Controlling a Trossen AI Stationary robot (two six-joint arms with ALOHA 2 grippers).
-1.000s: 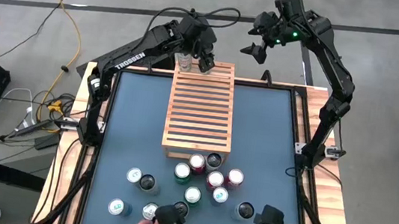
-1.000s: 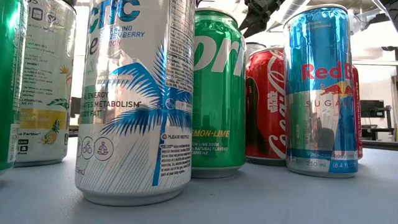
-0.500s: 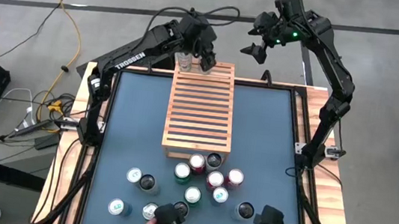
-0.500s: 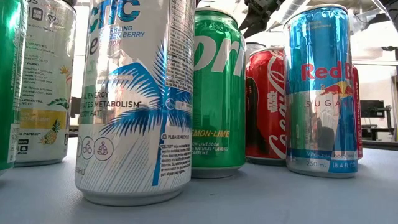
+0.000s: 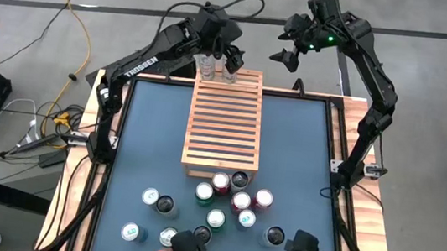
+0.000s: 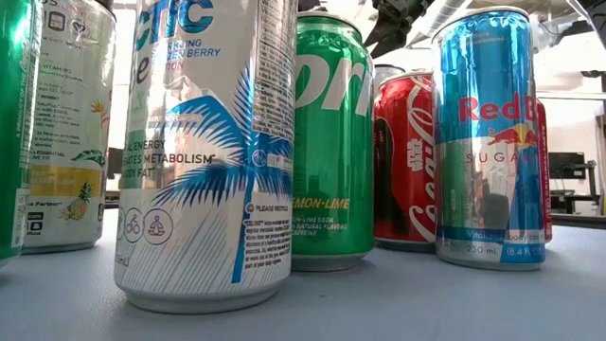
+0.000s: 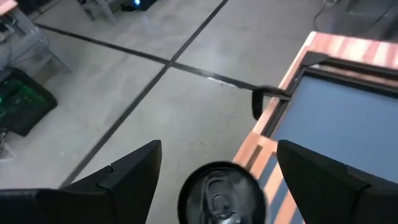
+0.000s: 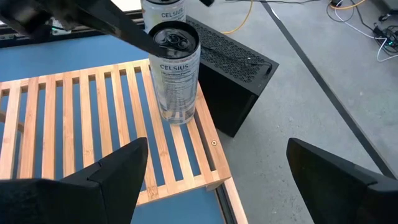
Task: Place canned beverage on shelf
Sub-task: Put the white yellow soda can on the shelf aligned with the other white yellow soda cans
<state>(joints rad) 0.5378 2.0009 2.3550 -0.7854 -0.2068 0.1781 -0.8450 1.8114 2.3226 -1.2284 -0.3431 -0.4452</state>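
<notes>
High view shows two cans standing upright at the far end of the shelf (image 5: 224, 121), a white Celsius can (image 8: 176, 73) at one far corner and a second silver can (image 5: 206, 67) just beside it. The left hand (image 5: 219, 57) hovers above them, released and empty, its fingers spread to either side of a can top in its wrist view. So two placements look done; about a dozen loose cans (image 5: 219, 201) wait on the blue worktop (image 5: 147, 125) near the shelf's near end. The right hand (image 5: 286, 57) waits beyond the far edge, released. The shelf is pale slatted wood; the cans are smooth, glossy printed metal cylinders.
</notes>
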